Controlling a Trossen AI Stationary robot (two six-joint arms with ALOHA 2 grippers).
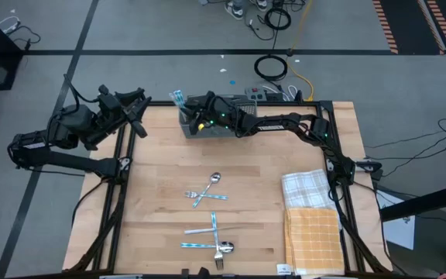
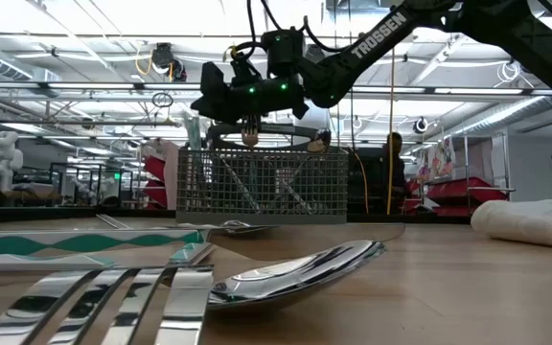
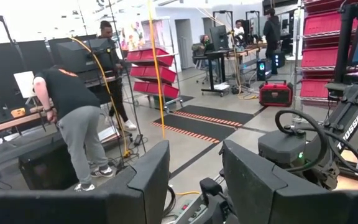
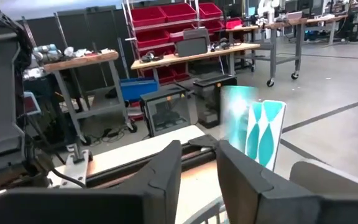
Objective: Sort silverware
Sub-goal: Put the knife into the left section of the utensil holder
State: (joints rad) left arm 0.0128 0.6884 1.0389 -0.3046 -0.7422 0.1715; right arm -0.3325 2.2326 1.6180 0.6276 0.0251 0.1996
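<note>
Loose silverware lies flat on the wooden table: a crossed spoon and fork (image 1: 206,190) at mid-table, and several blue-handled and plain pieces (image 1: 211,236) by the near edge. In the low view a fork (image 2: 113,307) and a spoon (image 2: 295,273) lie closest. Two blue-handled pieces (image 1: 178,97) (image 4: 263,134) stand upright in the grey mesh basket (image 1: 188,130) (image 2: 262,182) at the far edge. My right gripper (image 1: 198,120) (image 2: 250,134) (image 4: 199,162) hovers just above the basket, open, with nothing seen between its fingers. My left gripper (image 1: 140,116) (image 3: 194,168) waits open in the air at the far left corner.
A white plaid towel (image 1: 307,186) and an orange one (image 1: 312,232) lie along the table's right side; one rolled cloth (image 2: 535,220) shows in the low view. Bare wood spreads between basket and cutlery. People stand in the room beyond the table.
</note>
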